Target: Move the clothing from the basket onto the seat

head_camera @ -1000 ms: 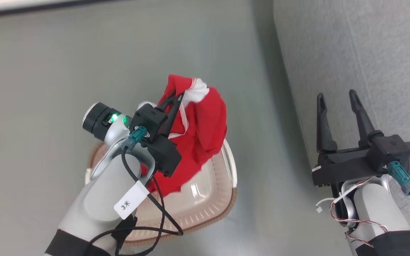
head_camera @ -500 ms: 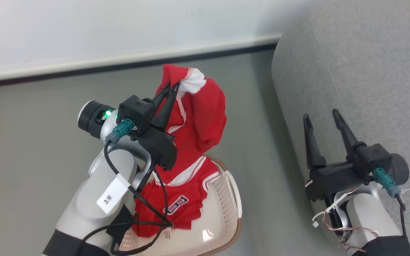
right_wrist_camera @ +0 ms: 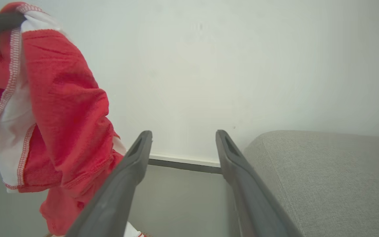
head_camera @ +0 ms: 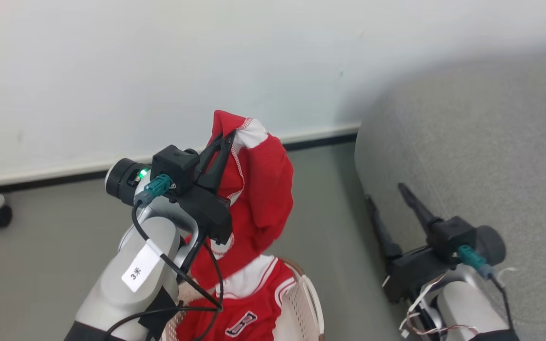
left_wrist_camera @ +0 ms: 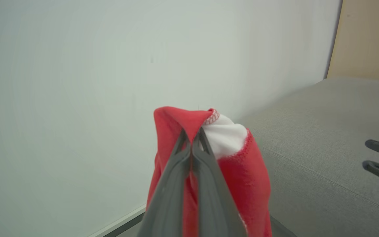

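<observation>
Clothing (head_camera: 263, 189) hangs in the air from the left gripper (head_camera: 228, 137) — one red garment (left_wrist_camera: 239, 171) with white trim. The gripper's two dark fingers are pressed together on a fold of red cloth right beside a white panel. In the left wrist view the fingertips meet with only fabric between them, and the cloth drapes away toward six o'clock. In the head view the held piece sits near the centre, its lower end reaching toward the basket (head_camera: 312, 303) at six o'clock. The other piece, the jersey (head_camera: 247, 308) with the black-white letter B, lies in that basket with the B facing up. Whether the hanging cloth touches it I cannot tell, since the left forearm and its cable cross there.

The right gripper (head_camera: 385, 192) stands at four o'clock of the head view, fingers spread wide apart and holding nothing. They point toward eleven o'clock, just beside the rounded side of the seat (head_camera: 481, 142). That seat — grey and fabric-covered — fills the head view from two to four o'clock, with a strip of grey floor (head_camera: 330, 189) between it and the held garment. In the right wrist view the garment hangs at nine to ten o'clock, the seat lies at four o'clock, and a white wall (right_wrist_camera: 225, 65) stands behind both.
</observation>
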